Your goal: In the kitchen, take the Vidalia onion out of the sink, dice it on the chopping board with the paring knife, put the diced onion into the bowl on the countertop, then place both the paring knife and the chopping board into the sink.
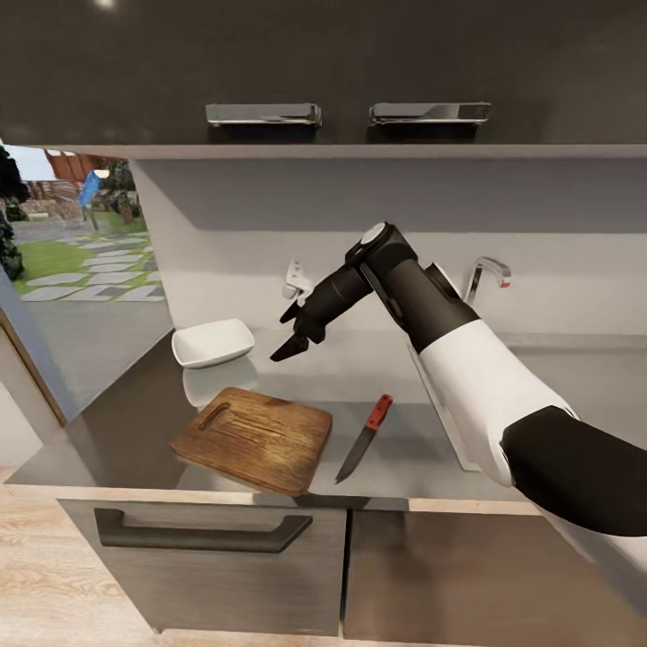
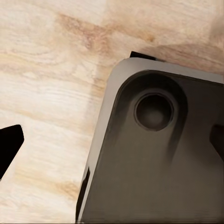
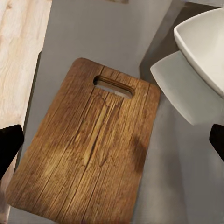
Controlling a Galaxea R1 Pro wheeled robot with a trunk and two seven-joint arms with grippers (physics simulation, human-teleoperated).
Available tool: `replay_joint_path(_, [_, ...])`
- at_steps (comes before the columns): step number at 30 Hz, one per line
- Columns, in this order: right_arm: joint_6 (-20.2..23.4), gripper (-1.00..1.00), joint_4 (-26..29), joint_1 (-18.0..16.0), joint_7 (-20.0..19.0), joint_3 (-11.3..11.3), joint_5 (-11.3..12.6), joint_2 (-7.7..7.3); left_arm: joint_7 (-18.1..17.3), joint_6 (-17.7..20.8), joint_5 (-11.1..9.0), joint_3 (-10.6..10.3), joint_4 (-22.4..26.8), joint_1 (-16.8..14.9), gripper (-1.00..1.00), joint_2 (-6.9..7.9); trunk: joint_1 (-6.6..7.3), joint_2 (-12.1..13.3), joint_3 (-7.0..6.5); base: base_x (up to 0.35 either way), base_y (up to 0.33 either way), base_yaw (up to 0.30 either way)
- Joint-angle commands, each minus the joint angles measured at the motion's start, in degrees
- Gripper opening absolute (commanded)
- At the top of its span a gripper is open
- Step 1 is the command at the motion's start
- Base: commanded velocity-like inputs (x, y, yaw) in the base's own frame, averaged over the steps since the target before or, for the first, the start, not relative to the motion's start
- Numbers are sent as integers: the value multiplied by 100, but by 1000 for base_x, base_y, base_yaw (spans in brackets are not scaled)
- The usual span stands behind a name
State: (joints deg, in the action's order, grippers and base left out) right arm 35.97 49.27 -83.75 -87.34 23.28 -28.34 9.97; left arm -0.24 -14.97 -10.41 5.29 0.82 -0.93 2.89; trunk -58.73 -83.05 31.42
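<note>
1. Hovering in the middle of the head view, the right gripper (image 1: 292, 334) hangs above the countertop (image 1: 404, 449), empty, its fingers spread apart; the right wrist view shows both tips wide at the frame's side edges with nothing between them.
2. At centre-left of the head view the white bowl (image 1: 213, 342) sits on the worktop, well back from the front edge.
3. Just below it, lower-left of centre, the chopping board (image 1: 254, 438) lies flat and bare, its near corner close to the counter's front edge.
4. To the board's right, the paring knife (image 1: 363, 438) lies apart from it, red handle pointing away from the front edge.
5. At upper right, the chrome tap (image 1: 486, 272) marks the sink (image 1: 440, 409), whose basin is hidden behind the arm; no onion is visible.
6. Judged step: fetching the onion is not yet done. Next, the arm must swing rightward over the basin; open worktop lies between knife and sink.
7. The left gripper's state: cannot tell; its wrist view faces wooden floor (image 2: 51, 74) and a dark robot part.
</note>
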Motion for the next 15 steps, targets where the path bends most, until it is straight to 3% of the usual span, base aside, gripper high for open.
replay_joint_path(1, [40, 100, 4, -3, -37, 68, -40, 3, -3, -16, 14, 43, -26, -3, 100, 0, 0, -3, 6, 0, 0, 0])
replay_joint_path(6, [2, 100, 4, 6, -34, 443, -37, 3, -3, -15, 16, 40, -67, -3, 100, 1, 0, -3, 6, 0, 0, 0])
replay_joint_path(15, [-3, 100, 4, 14, -29, 509, -32, 3, 48, 7, 13, 29, -96, -3, 100, -31, 0, -3, 6, 0, 0, 0])
